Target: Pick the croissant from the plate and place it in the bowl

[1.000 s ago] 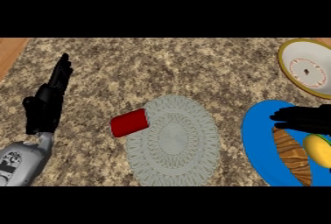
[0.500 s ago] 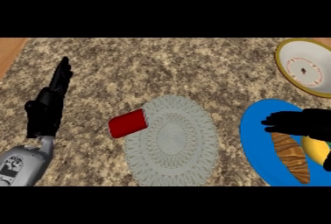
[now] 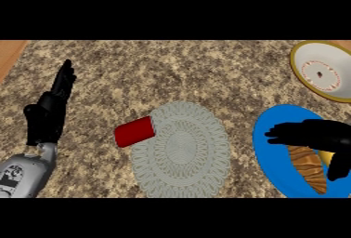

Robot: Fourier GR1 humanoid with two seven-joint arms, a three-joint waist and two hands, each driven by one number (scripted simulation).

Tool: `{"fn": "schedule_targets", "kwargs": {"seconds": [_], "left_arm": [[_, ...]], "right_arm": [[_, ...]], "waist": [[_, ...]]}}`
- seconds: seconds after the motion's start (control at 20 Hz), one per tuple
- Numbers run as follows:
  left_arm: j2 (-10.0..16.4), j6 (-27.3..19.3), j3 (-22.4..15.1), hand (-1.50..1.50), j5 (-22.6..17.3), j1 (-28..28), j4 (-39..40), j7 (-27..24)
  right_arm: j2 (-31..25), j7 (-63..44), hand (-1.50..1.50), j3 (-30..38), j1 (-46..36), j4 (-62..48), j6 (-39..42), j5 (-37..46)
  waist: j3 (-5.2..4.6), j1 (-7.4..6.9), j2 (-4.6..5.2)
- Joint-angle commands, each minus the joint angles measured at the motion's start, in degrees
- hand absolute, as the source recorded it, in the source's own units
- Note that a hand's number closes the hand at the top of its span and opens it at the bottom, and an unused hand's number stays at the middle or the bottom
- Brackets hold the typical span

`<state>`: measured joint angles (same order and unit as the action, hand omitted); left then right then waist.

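A kitchen: speckled stone counter (image 3: 171,69) bearing a blue plate (image 3: 270,163) and bowl (image 3: 308,55).

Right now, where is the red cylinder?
Head view: the red cylinder lies left of centre, at the left edge of the round grey mat.

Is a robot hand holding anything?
Nothing yet. The right robot hand sits open over the far end of the croissant on the blue plate; left robot hand holds nothing.

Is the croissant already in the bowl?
No, the croissant lies on the blue plate, partly under the right hand, apart from the bowl at the view's upper right.
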<state>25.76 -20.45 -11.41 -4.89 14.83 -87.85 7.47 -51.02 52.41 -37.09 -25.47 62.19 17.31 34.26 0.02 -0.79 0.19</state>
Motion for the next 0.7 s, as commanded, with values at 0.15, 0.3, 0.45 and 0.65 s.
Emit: {"fn": "schedule_targets", "kwargs": {"seconds": [0.15, 0.3, 0.45, 0.65], "left_arm": [[0.7, 0.6, 1.2, 0.0, 1.6, -4.4, -4.5, 0.2], [-0.3, 0.7, 2.4, 0.0, 1.8, -2.0, -4.2, 2.3], [-2.9, 1.5, 2.8, 0.0, 2.3, -1.2, 3.9, -4.7], [-1.0, 2.4, 3.0, 0.0, 2.2, -1.5, -2.3, 2.0]], "right_arm": [[5.1, 8.2, 1.5, -1.9, -2.4, -4.9, -3.0, 5.6], [6.9, 8.9, 1.5, -1.0, -1.0, -5.7, -4.9, 5.5], [7.8, 10.2, 1.5, -1.3, 0.0, -6.5, -7.2, 6.2], [6.2, 12.8, 1.5, 0.4, -1.1, -5.7, -3.1, 3.0]], "waist": [[0.02, -0.31, -0.17], [0.01, 0.17, -0.14], [-0.03, 0.65, 0.09], [0.0, 0.32, -0.19]]}}
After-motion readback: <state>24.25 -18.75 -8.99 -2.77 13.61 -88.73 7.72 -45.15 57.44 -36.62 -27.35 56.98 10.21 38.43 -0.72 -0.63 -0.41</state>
